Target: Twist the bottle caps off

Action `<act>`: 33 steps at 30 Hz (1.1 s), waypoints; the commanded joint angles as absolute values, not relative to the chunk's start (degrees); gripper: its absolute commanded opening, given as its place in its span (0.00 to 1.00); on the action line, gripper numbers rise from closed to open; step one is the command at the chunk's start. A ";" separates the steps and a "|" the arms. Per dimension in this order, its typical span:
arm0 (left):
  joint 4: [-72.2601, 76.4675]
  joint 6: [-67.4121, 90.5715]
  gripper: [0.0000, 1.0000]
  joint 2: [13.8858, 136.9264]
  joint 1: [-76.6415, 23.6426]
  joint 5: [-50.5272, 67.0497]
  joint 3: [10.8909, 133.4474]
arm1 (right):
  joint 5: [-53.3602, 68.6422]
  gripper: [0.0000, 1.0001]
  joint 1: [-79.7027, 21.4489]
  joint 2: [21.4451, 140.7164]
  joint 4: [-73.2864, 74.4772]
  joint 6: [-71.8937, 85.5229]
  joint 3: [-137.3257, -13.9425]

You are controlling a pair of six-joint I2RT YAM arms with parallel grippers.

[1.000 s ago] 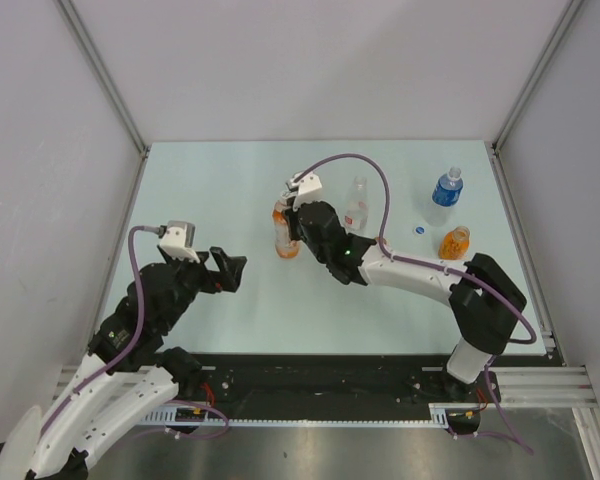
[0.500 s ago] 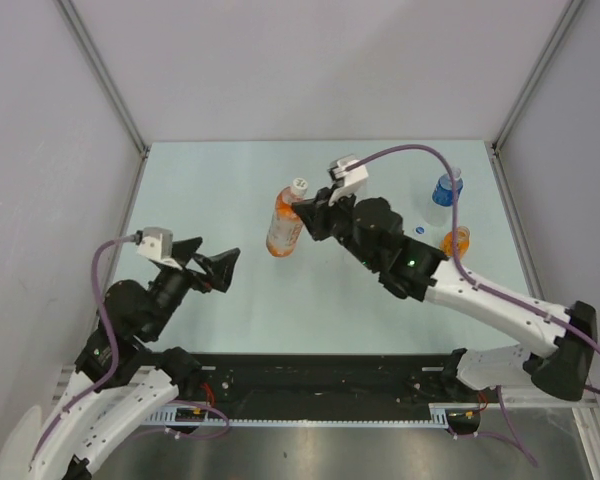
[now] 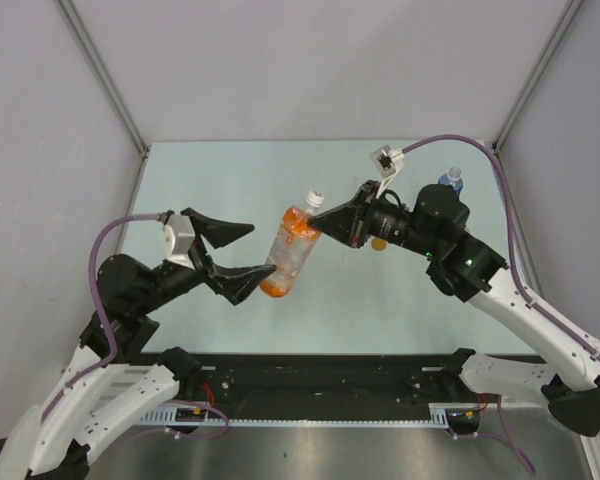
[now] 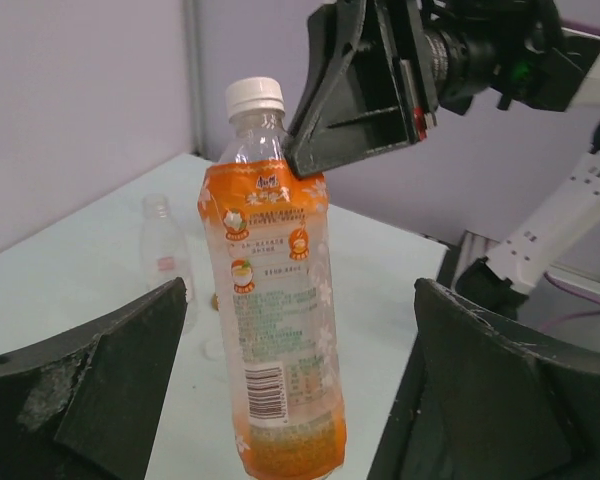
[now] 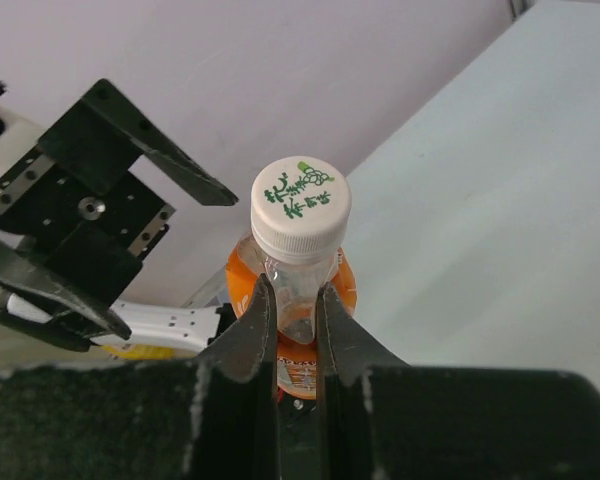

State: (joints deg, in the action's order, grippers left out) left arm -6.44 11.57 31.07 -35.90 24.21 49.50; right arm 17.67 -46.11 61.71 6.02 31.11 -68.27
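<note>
The right hand (image 5: 292, 300) is shut tight on the orange bottle (image 4: 275, 330) at its neck, just under the white cap (image 5: 300, 208) (up in the air, tilted), and the wide-open, empty left hand (image 3: 258, 248) should next squeeze its body so the cap can turn

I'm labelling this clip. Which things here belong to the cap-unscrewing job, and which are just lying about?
Job: white cap, orange drink bottle, right claw, left claw, capped water bottle.
Lying about: clear open bottle.
</note>
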 commanded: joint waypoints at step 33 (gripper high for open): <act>26.72 40.96 1.00 46.05 -32.61 58.01 46.67 | 28.74 0.00 -46.05 54.40 -15.90 35.07 -63.54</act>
